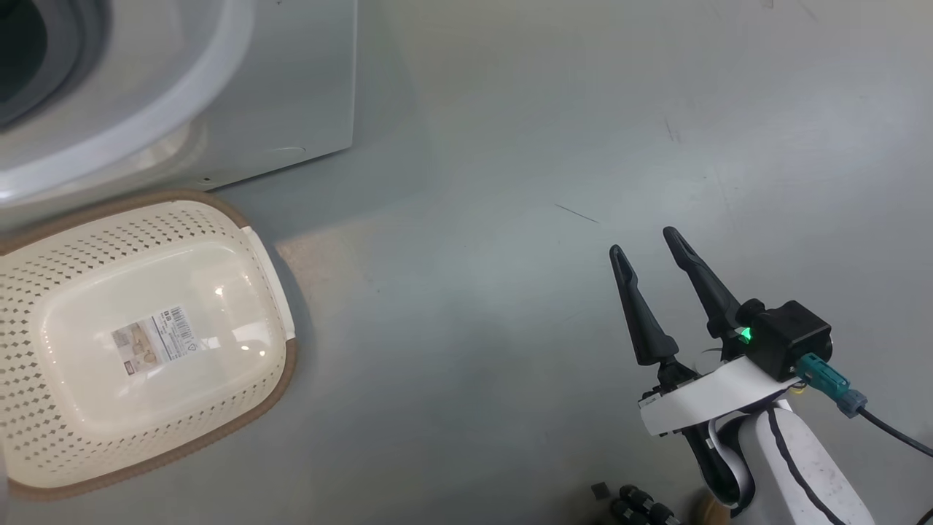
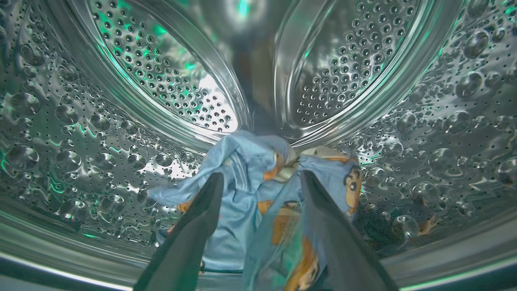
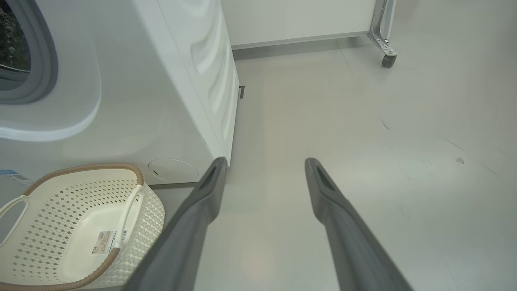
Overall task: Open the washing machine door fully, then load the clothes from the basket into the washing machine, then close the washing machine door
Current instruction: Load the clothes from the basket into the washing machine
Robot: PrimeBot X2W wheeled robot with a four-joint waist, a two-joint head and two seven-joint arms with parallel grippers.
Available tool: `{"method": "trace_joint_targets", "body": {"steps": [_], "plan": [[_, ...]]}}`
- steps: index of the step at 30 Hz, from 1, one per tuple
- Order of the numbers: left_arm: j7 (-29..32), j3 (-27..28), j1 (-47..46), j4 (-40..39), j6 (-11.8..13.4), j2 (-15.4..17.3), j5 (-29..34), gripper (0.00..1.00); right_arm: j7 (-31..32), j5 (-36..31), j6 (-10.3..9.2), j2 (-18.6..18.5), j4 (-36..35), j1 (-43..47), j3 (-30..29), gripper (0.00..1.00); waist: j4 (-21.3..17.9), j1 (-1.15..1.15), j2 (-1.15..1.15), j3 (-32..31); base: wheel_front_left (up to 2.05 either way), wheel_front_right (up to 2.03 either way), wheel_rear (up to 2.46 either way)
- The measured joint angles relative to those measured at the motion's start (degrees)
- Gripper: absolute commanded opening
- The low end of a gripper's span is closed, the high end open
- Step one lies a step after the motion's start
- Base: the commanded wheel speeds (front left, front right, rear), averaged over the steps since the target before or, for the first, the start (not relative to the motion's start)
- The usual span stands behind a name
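Partly cut off at the head view's upper left, the washing machine [image 1: 291, 87] shows a slice of its dark opening. Below it, the frame clips the basket [image 1: 44, 292] at its left edge. At lower right, the right gripper [image 1: 643, 242] has its jaws apart above the floor [image 1: 510, 146]. Inside the drum [image 2: 80, 141], the left gripper [image 2: 262, 174] has its jaws apart, and the clothes [image 2: 242, 161] lie bunched behind and between them.

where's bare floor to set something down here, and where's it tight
Bare floor stretches wide between the washing machine corner, the basket and the right gripper. The basket's inside holds only its label. It is crowded in the drum, where the left gripper sits against the clothes.
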Motion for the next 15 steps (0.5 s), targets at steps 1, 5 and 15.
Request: {"method": "trace_joint_targets", "body": {"steps": [1,5,15], "plan": [[0.0,0.0,0.0,0.1,0.1,-0.2,0.0,1.0,0.0,0.0,0.0,0.0,0.0,0.0,0.0,1.0,0.2,0.0,0.0,-0.2,0.0,0.0,0.0],[-0.4,1.0,0.0,0.9,0.6,-1.6,-0.3,1.0,0.0,0.0,0.0,-0.1,0.2,0.0,-0.5,1.0,0.9,0.0,0.0,-1.1,0.0,0.0,0.0],[-3.4,1.1,2.9,2.7,1.1,-5.6,-1.0,1.0,0.0,0.0,0.0,-0.5,0.2,-0.1,-1.9,1.0,3.6,0.0,0.0,-3.1,0.0,0.0,0.0]]}}
